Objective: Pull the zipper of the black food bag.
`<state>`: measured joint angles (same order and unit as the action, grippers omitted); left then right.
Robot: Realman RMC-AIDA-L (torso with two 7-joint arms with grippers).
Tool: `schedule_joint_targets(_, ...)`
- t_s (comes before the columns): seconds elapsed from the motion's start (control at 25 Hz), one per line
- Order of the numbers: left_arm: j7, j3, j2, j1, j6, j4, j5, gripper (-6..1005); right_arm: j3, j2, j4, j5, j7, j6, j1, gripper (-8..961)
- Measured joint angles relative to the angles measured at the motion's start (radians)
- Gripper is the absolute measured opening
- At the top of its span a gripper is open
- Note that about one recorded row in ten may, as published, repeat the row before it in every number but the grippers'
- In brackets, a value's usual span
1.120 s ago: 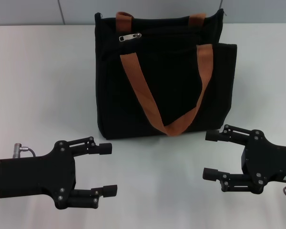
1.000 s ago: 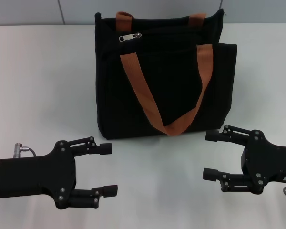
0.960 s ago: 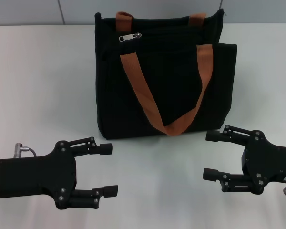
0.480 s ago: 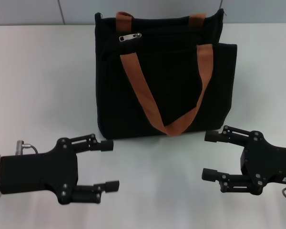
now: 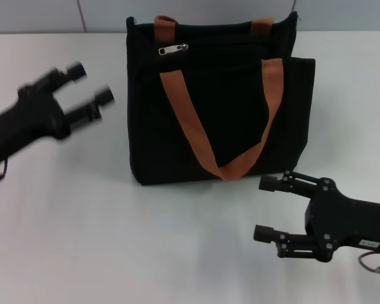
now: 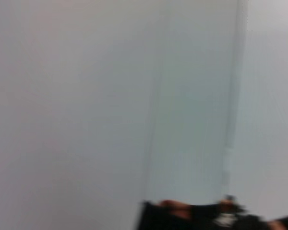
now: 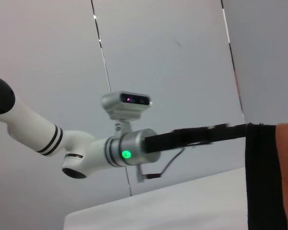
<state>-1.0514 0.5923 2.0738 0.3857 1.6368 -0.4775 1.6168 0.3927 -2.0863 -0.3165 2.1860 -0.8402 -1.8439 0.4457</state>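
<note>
The black food bag [image 5: 228,120] stands upright at the back middle of the white table, with two orange-brown handles; one handle [image 5: 196,136] hangs down its front. The silver zipper pull [image 5: 173,49] lies near the bag's top left corner. My left gripper [image 5: 92,83] is open, raised to the left of the bag and pointing toward its upper left side, apart from it. My right gripper [image 5: 261,208] is open and empty, low over the table in front of the bag's right part. The bag's top edge [image 6: 216,218] shows in the left wrist view, and its side [image 7: 271,177] in the right wrist view.
The white table [image 5: 177,240] stretches in front of and beside the bag. A grey panelled wall [image 5: 50,14] runs behind it. The right wrist view shows my left arm [image 7: 86,143] reaching across.
My left gripper has risen from the table's front left and swung up toward the bag's upper left side. My right gripper has shifted a little left and nearer. The bag has not moved.
</note>
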Motion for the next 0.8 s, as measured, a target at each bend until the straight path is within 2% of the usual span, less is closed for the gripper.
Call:
schedule_joint_targets(0.04, -0.003, 0.0, 0.0, 0.022, -0.068, 0.022, -0.036, 801, 0.0, 0.0, 0.0, 0.0, 0.0, 0.0, 0.0, 820)
schedule_joint_targets(0.2, -0.001, 0.019, 0.0, 0.078, -0.163, 0.047, -0.036, 798, 0.0, -0.001, 0.042, 0.0, 0.017, 0.04, 0.001, 820)
schedule_joint_targets(0.24, -0.001, 0.019, 0.0, 0.078, -0.163, 0.047, -0.036, 797, 0.0, -0.001, 0.042, 0.0, 0.017, 0.04, 0.001, 820)
schedule_joint_targets(0.4, 0.0, 0.14, 0.0, 0.119, -0.213, 0.041, -0.037, 793, 0.0, -0.002, 0.09, 0.0, 0.057, 0.064, 0.0, 820)
schedule_joint_targets(0.8, 0.049, 0.161, 0.006, 0.173, -0.245, 0.063, -0.047, 783, -0.002, -0.002, 0.116, 0.0, 0.092, 0.066, 0.001, 820)
